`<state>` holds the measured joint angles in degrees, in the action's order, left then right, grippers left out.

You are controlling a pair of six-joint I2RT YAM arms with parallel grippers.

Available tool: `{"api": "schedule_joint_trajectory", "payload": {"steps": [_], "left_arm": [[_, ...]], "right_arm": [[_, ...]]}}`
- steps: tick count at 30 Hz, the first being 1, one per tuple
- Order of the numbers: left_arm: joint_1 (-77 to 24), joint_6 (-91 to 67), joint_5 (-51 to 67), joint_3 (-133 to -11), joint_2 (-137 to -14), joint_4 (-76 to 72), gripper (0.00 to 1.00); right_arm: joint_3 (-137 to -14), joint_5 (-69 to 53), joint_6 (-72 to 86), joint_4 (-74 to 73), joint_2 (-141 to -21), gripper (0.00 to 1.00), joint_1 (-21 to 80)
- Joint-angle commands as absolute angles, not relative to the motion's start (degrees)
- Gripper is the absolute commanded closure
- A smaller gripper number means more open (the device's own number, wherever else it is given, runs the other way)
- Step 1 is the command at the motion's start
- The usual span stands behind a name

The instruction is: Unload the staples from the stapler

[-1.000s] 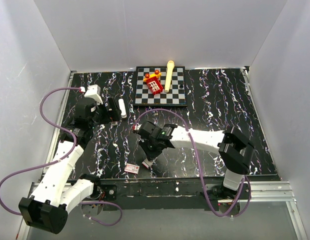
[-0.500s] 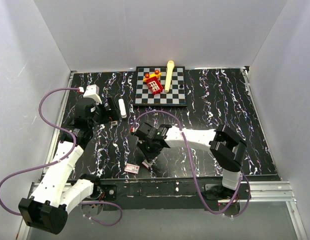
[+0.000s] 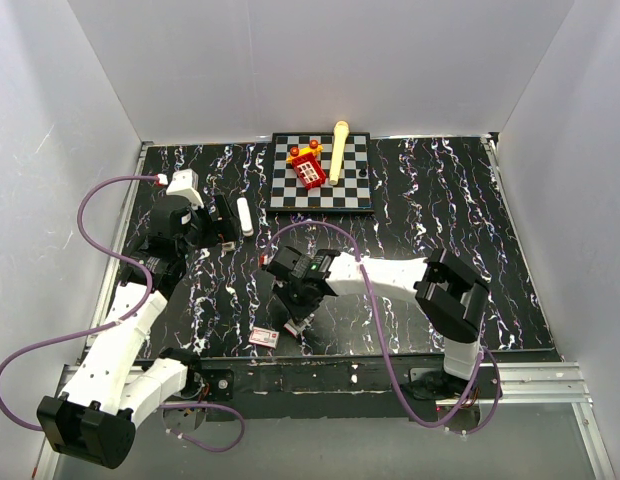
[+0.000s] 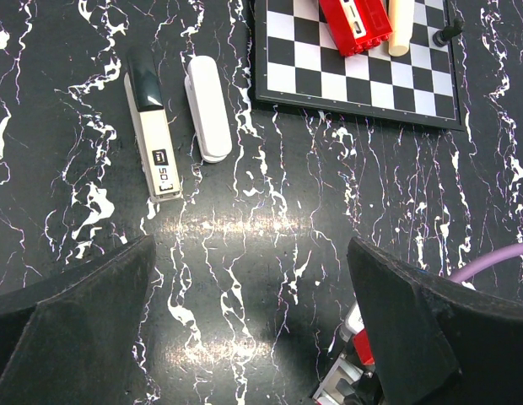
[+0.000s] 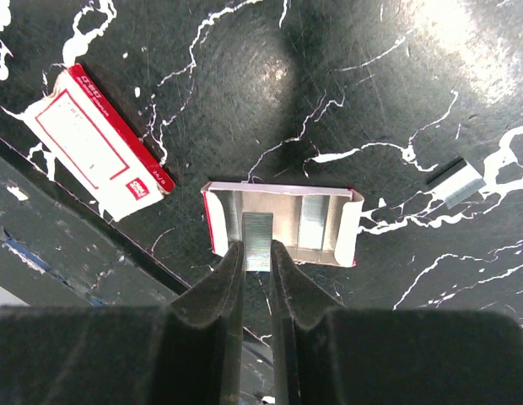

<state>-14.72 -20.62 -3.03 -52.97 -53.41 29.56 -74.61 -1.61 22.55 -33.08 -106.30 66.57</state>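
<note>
The stapler (image 4: 152,135) lies closed on the black marbled table, left of a white stick (image 4: 208,108). My left gripper (image 4: 251,245) is open and empty, held high, nearer than the stapler. My right gripper (image 5: 257,253) is shut on a short silvery strip of staples (image 5: 258,232), held just over the near rim of an open red-and-white tray (image 5: 346,232). A second strip (image 5: 314,221) lies inside the tray. Another strip (image 5: 455,183) lies loose on the table to the right. In the top view my right gripper (image 3: 295,316) is near the front edge.
The red-and-white box sleeve (image 5: 97,152) lies left of the tray, also in the top view (image 3: 264,337). A chessboard (image 3: 280,195) at the back holds a red brick piece (image 3: 309,170) and a cream stick (image 3: 338,150). The table's front edge is just in front of my right gripper.
My right arm's elbow has swung left and the gripper has shifted slightly over the tray. My left arm has not moved.
</note>
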Motion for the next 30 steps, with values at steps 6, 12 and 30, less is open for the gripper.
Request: {"api": "schedule_joint_trajectory", "payload": {"steps": [6,12,30], "left_arm": [[-14.50,-20.74,-3.96,-52.74,-52.03,29.53,0.02],[-14.50,-20.74,-4.13,-52.82,-51.86,29.53,0.02],[-14.50,-20.74,-3.96,-52.82,-51.85,29.62,0.02]], "right_arm": [[-78.14,-0.26,23.03,-34.19,-108.19,0.91,66.97],[-77.96,-0.26,23.29,-34.28,-108.54,0.91,66.97],[-78.40,1.41,23.91,-34.72,-110.04,0.88,66.97]]}}
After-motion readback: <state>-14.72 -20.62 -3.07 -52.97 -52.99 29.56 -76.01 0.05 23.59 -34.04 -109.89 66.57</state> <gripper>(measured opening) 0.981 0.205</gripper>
